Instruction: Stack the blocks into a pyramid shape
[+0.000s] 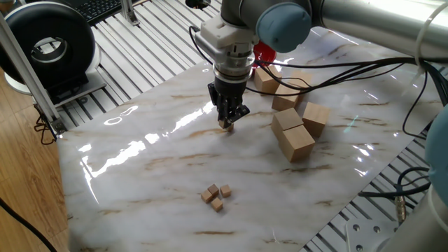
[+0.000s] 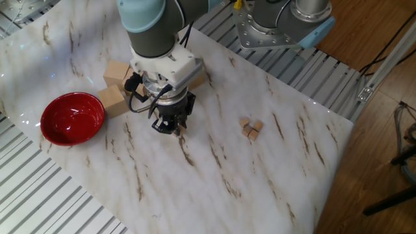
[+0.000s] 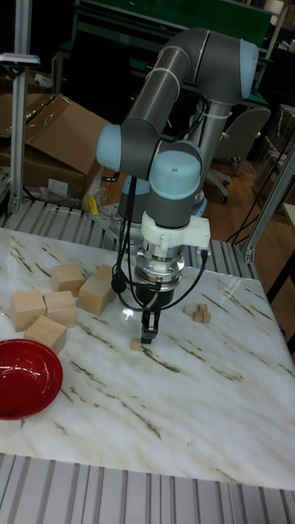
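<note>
A tiny tan block [image 1: 226,127] lies on the marble table right at the tips of my gripper [image 1: 226,120]. The tall fixed view shows this block [image 3: 136,345] just left of the narrow fingers [image 3: 149,327]. In the other fixed view the gripper [image 2: 170,127] stands low over the table with a tan sliver [image 2: 182,128] at its right. The fingers look close together, and whether they pinch the block is unclear. Four more tiny blocks [image 1: 216,195] sit in a loose flat cluster [image 2: 250,127] to the right of the gripper in the tall view [image 3: 197,311]. No pyramid shape stands.
Several large pale wooden blocks [image 1: 294,129] lie left of the gripper in the tall view [image 3: 57,299]. A red bowl [image 2: 73,117] sits at the table's corner [image 3: 24,377]. Black cables [image 1: 336,66] hang from the arm over the large blocks.
</note>
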`<action>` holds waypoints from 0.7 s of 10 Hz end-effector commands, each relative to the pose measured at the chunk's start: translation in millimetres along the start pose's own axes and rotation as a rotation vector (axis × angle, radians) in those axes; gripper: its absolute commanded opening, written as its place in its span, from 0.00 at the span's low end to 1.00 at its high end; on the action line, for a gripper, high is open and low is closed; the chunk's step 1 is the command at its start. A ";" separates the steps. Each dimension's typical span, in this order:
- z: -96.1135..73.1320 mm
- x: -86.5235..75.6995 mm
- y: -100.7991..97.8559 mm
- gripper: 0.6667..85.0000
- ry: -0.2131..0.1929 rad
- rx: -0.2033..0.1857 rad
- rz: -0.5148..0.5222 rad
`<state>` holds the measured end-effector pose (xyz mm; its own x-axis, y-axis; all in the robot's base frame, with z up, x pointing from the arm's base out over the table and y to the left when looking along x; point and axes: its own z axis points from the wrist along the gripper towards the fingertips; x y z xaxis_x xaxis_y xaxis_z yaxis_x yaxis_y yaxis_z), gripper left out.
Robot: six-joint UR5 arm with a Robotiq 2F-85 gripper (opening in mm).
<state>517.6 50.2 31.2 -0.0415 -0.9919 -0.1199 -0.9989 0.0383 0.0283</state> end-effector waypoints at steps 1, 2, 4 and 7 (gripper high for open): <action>0.8 -3.8 -0.6 0.00 -0.018 -0.003 0.014; 1.1 -3.8 0.1 0.00 -0.018 -0.006 0.016; 1.7 -5.0 0.3 0.00 -0.023 -0.008 0.008; 4.2 -4.7 -1.0 0.00 -0.021 -0.006 0.005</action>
<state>516.7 53.0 27.8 -0.0427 -0.9908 -0.1287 -0.9986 0.0382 0.0373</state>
